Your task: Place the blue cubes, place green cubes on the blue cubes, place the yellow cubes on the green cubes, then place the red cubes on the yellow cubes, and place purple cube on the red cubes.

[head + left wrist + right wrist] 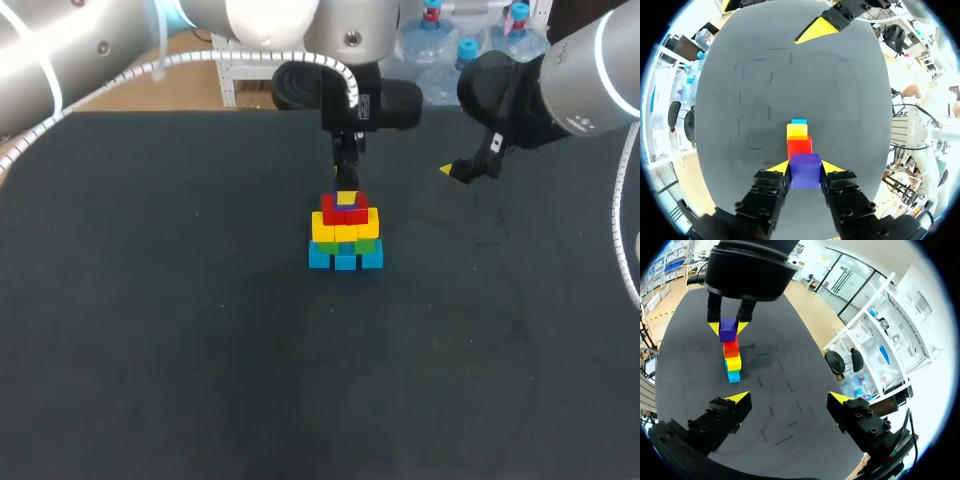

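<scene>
A cube pyramid stands mid-table: blue cubes [345, 260] at the base, then green [368, 245], yellow [345, 231] and red cubes [345, 210]. My left gripper [347, 197] hangs straight over it, shut on the purple cube [805, 170]. That cube sits against the red cubes [799, 147] at the very top. From the side, the purple cube [728, 330] shows pinched between the left arm's yellow tips, directly above the red layer [730, 346]. My right gripper [460, 170] hovers to the right of the stack, open and empty [790, 400].
The dark table [200, 350] carries nothing but the stack. My right gripper's yellow tip [815, 31] shows beyond the stack in the left wrist view.
</scene>
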Action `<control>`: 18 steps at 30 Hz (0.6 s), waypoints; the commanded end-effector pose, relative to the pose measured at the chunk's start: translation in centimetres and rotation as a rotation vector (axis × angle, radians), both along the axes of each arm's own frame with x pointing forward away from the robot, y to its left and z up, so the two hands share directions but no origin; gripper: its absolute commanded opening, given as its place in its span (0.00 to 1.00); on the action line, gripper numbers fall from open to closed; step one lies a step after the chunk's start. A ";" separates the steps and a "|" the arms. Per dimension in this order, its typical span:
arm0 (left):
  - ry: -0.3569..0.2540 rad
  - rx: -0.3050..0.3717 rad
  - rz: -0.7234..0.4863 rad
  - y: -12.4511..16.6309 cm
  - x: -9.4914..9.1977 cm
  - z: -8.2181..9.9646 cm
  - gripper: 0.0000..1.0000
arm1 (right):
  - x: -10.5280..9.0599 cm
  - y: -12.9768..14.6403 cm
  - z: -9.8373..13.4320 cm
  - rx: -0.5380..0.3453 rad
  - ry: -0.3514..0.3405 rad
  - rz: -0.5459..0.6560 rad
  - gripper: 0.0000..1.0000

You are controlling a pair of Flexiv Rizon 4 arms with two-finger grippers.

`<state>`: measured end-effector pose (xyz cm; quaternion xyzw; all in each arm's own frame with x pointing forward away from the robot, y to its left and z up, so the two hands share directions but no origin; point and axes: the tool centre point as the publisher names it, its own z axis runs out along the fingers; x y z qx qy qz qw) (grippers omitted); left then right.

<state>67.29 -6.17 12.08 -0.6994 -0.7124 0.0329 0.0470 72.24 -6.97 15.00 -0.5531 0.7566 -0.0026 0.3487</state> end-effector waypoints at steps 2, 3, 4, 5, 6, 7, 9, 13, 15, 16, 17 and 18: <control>0.010 0.005 -0.002 -0.1 0.3 -0.2 0.00 | -0.3 0.1 -0.2 0.000 -0.013 -0.009 1.00; 0.011 0.006 -0.002 -0.1 0.3 -0.3 0.00 | -0.3 0.1 -0.2 0.000 -0.013 -0.009 1.00; 0.012 0.006 -0.002 -0.1 0.3 -0.3 0.00 | -0.3 0.1 -0.2 0.000 -0.013 -0.009 1.00; 0.012 0.006 -0.003 -0.1 0.3 -0.3 0.00 | -0.3 0.1 -0.2 0.000 -0.013 -0.009 1.00; 0.013 0.006 -0.002 -0.1 0.3 -0.3 0.00 | -0.3 0.1 -0.2 0.000 -0.013 -0.009 1.00; 0.012 0.006 -0.002 -0.1 0.3 -0.3 0.00 | -0.3 0.1 -0.2 0.000 -0.013 -0.009 1.00; 0.012 0.006 -0.002 -0.1 0.4 -0.3 0.00 | -0.3 0.1 -0.2 0.000 -0.013 -0.009 1.00; 0.009 0.005 0.000 -0.1 0.5 -0.3 0.00 | -0.3 0.1 -0.2 0.000 -0.013 -0.009 1.00; 0.010 0.005 0.000 -0.1 0.5 -0.3 0.00 | -0.3 0.1 -0.2 0.000 -0.013 -0.009 1.00; 0.010 0.005 -0.001 -0.2 0.5 -0.3 0.00 | -0.3 0.1 -0.2 0.000 -0.013 -0.009 1.00; 0.011 0.005 -0.001 -0.2 0.5 -0.3 0.00 | -0.3 0.1 -0.2 0.000 -0.013 -0.009 1.00; 0.012 0.005 -0.002 -0.2 0.5 -0.3 0.00 | -0.3 0.1 -0.2 0.000 -0.013 -0.009 1.00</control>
